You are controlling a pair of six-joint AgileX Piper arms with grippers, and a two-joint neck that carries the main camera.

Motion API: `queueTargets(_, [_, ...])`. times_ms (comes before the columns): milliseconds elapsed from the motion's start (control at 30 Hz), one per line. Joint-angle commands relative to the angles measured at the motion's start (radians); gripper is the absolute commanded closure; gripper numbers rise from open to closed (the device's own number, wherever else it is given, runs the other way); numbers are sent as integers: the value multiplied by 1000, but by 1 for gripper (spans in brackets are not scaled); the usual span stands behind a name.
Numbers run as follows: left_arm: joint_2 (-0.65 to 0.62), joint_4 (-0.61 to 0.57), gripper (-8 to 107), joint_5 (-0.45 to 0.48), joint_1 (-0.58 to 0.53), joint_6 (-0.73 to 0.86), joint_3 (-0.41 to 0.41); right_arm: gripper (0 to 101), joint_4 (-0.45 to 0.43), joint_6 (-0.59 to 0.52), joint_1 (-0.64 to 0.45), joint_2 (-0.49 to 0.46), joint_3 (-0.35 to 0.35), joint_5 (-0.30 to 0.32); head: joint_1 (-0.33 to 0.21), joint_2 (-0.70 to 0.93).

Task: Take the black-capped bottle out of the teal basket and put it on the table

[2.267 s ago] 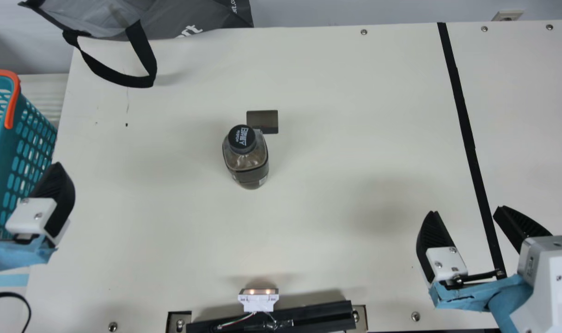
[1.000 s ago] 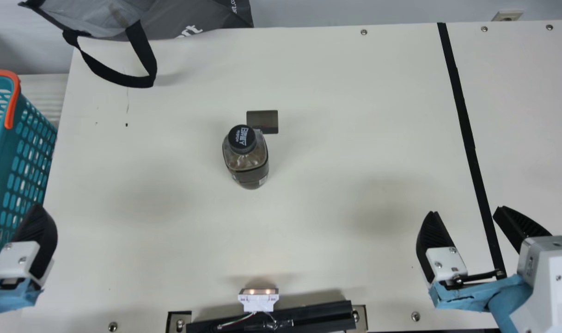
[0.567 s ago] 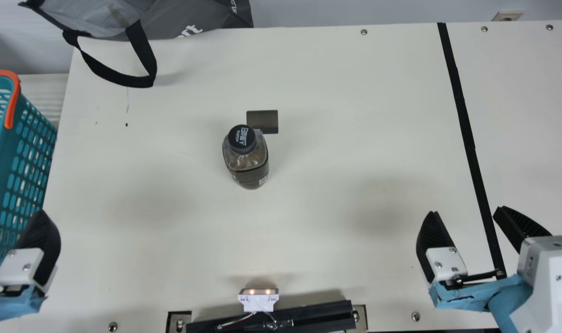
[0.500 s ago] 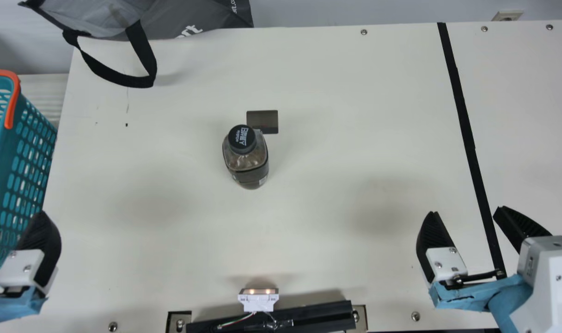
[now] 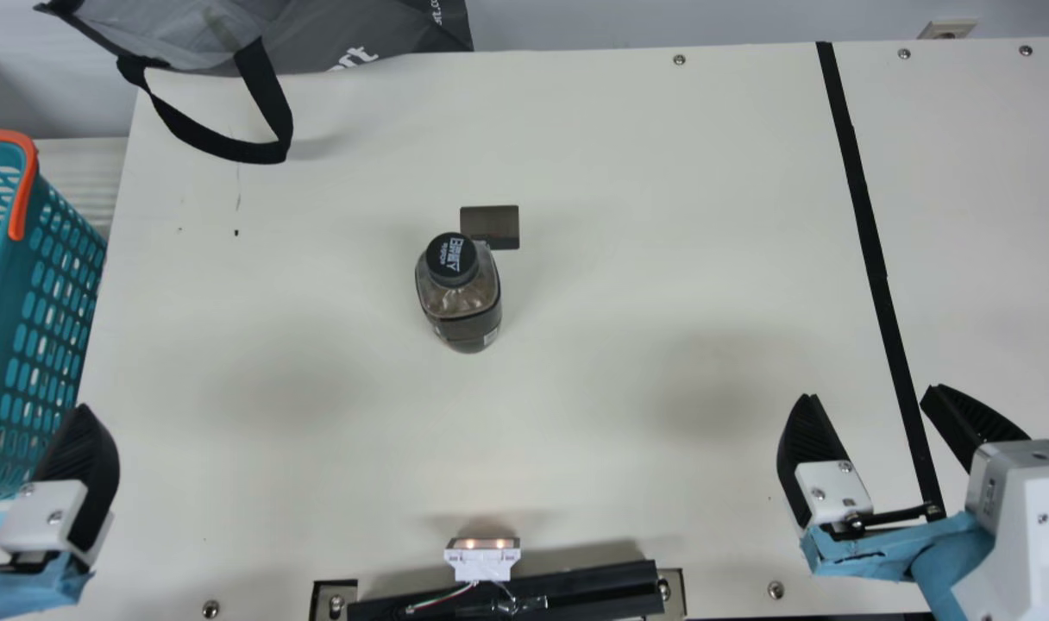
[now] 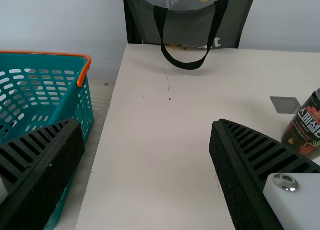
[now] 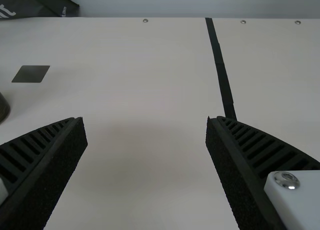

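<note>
Bottle (image 5: 460, 302): upright on table (image 5: 593, 431), black cap on, outside basket (image 5: 24, 250); well apart from both claws. A dark patch (image 5: 490, 221) lies just beside it, on the bag side. Basket: teal, orange handles, at the table's left edge.

Left claw (image 5: 80, 483): near basket. Fingers wide apart in its wrist view, nothing between them. Right claw (image 5: 871, 392): over the table's right part, fingers likewise apart, nothing held; black strip (image 5: 861, 198) runs near it. Grey bag (image 5: 378, 30) sits at the far edge, its black strap (image 5: 270, 99) looped over the tabletop.
</note>
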Motion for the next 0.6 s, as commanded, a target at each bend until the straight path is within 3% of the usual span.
queueTargets(0, [-7, -17, -8, 9, 17, 18, -1, 10, 0, 0, 0, 0, 0, 0, -4, 8])
queueTargets(567, [-27, -98, -8, 49, 112, 110, 8, 10, 0, 0, 0, 0, 0, -2, -4, 8])
